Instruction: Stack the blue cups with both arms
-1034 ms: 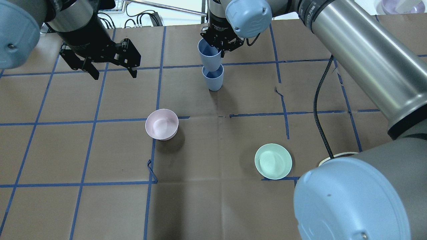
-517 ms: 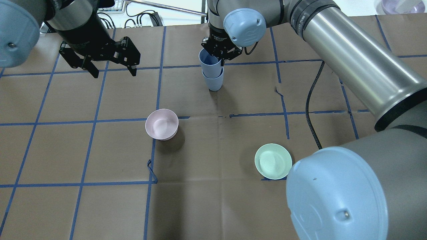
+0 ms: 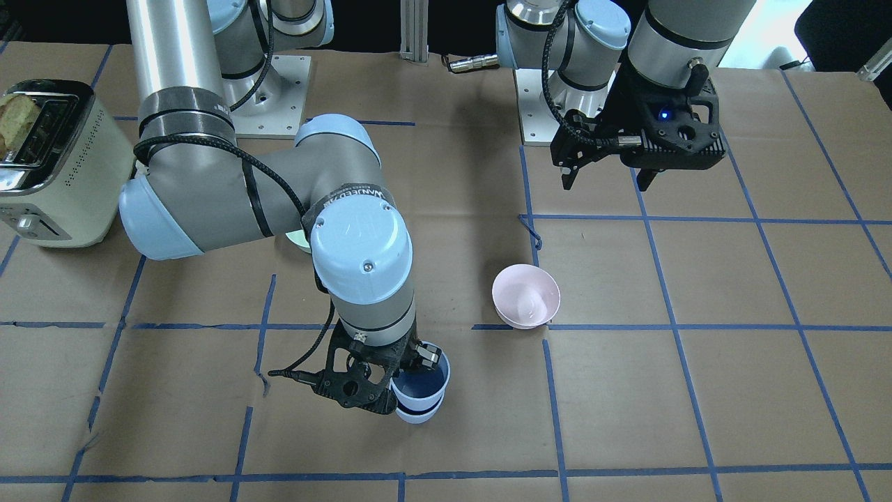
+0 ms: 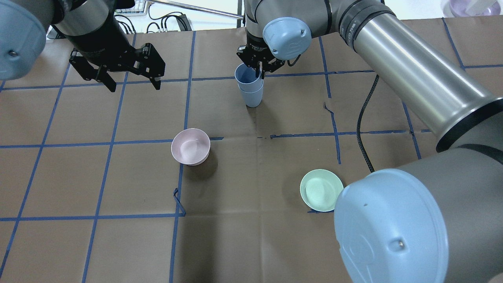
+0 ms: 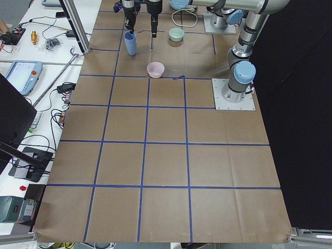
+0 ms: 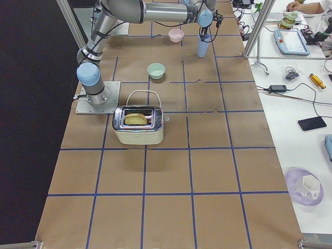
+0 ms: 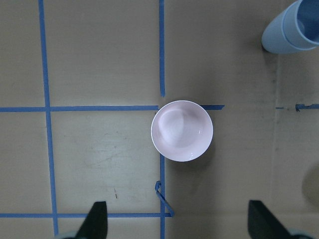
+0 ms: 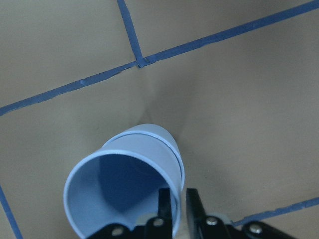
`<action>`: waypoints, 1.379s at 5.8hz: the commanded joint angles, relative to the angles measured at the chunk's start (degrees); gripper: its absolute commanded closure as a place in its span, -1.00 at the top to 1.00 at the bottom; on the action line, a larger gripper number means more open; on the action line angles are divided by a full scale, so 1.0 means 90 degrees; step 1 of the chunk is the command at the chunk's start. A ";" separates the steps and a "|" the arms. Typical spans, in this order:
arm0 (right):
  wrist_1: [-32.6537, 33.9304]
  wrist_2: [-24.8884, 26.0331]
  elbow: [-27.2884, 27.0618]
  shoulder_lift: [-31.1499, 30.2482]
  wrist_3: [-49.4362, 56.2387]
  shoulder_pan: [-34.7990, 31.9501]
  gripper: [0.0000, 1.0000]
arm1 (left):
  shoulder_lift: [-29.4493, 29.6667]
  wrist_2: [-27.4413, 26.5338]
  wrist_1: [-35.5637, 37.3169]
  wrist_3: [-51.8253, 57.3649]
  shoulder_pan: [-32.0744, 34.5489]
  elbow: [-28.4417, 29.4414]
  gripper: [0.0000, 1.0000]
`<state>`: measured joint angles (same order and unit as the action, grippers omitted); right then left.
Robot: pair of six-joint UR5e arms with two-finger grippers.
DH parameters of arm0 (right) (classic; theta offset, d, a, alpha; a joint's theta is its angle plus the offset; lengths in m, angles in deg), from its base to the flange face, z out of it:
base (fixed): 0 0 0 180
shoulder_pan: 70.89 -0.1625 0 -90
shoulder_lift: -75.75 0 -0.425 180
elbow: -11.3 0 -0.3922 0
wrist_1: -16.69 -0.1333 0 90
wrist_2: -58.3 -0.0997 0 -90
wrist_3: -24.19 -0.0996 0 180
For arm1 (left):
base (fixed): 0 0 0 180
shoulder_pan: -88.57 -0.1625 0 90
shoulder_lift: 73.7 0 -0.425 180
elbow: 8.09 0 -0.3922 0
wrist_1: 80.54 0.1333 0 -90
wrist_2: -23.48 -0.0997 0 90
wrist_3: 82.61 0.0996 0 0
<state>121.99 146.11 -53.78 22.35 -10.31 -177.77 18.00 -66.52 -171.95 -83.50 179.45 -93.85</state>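
The two blue cups stand nested at the far middle of the table. The upper cup (image 4: pixel 246 77) sits inside the lower cup (image 4: pixel 252 98). My right gripper (image 4: pixel 259 71) is opening on the upper cup's rim, one finger inside and one outside, as the right wrist view (image 8: pixel 178 201) shows. The stack also shows in the front-facing view (image 3: pixel 420 390) and in the left wrist view's top right corner (image 7: pixel 291 30). My left gripper (image 4: pixel 131 83) is open and empty, hovering to the left of the cups, above and beyond the pink bowl.
A pale pink bowl (image 4: pixel 190 146) sits left of centre and a mint-green bowl (image 4: pixel 320 190) on the near right, partly under my right arm. A toaster (image 3: pixel 49 164) stands near the right arm's base. A black cable (image 4: pixel 363 118) hangs along that arm.
My right gripper has lowered the upper cup from above the lower cup down into it, so the two are now nested. My left gripper has barely moved.
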 commanded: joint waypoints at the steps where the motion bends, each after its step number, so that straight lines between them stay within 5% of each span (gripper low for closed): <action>1: -0.0165 -0.0011 0.0189 -0.0284 0.0092 0.0146 1.00 | -0.0013 0.0000 0.0000 0.0010 0.0000 -0.0003 1.00; 3: -0.1778 0.0116 -0.0091 -0.1151 0.1636 0.0642 0.99 | -0.0023 0.0000 0.0000 0.0001 0.0000 -0.0013 1.00; 4: -0.2000 0.0203 -0.0847 -0.1891 0.2410 0.1177 0.93 | -0.0042 0.0000 0.0000 0.0010 0.0000 -0.0032 1.00; 6: -0.1779 0.0165 -0.2925 -0.3823 0.3196 0.2194 0.99 | -0.0062 0.0000 0.0000 0.0001 0.0010 -0.0042 1.00; 8: -0.1465 0.0146 -0.3208 -0.4036 0.2985 0.2218 1.00 | -0.0081 0.0000 0.0000 0.0011 0.0010 -0.0062 1.00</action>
<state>108.19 147.60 -81.59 -12.88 17.12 -158.06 17.35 -66.51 -171.95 -83.42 179.54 -94.33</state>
